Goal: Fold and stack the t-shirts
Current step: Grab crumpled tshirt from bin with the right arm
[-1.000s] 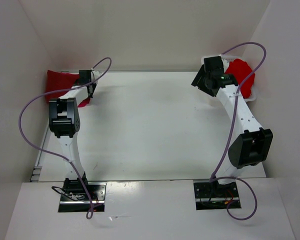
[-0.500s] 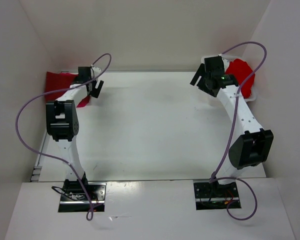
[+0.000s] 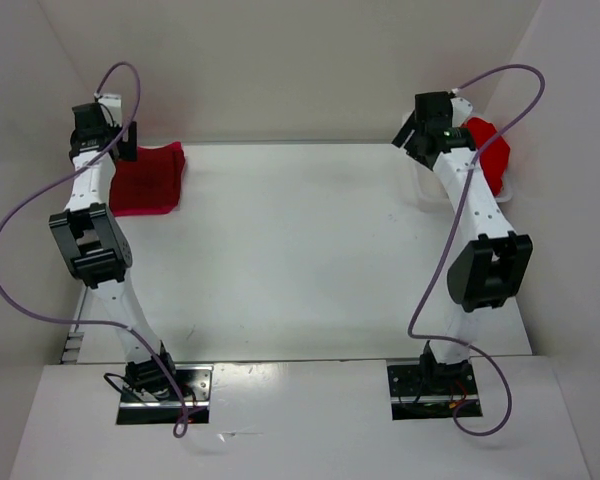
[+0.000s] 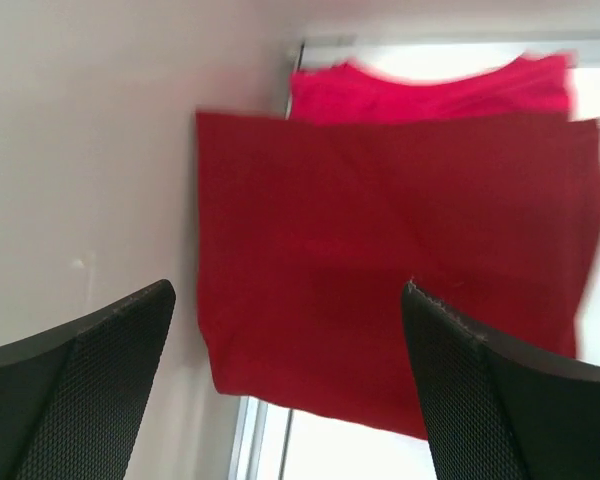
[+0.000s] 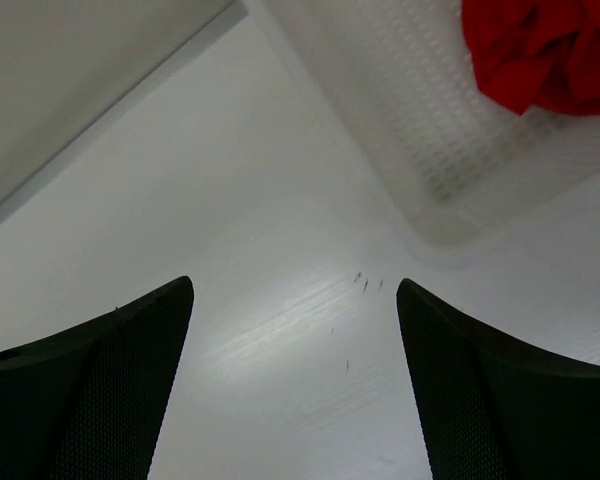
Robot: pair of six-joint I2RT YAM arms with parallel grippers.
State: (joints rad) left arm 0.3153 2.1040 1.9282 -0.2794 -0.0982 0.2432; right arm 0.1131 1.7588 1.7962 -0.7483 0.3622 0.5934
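While the left hand (image 4: 287, 292) gapes — t-shirts (image 4: 380, 250) lie below.

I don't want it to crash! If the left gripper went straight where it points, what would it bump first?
Most likely the folded dark red t-shirt, straight ahead of the open left gripper in its wrist view. A brighter red t-shirt peeks out beyond. How far is unclear.

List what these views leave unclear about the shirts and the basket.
- Folded stack: the left wrist view is blurred. Two red layers show, and anything beneath them is hidden.
- Crumpled red t-shirt: the right wrist view cuts it off at the top right corner. In the top view the right arm covers part of it.
- White mesh basket: only one corner is in frame, the rest unseen.
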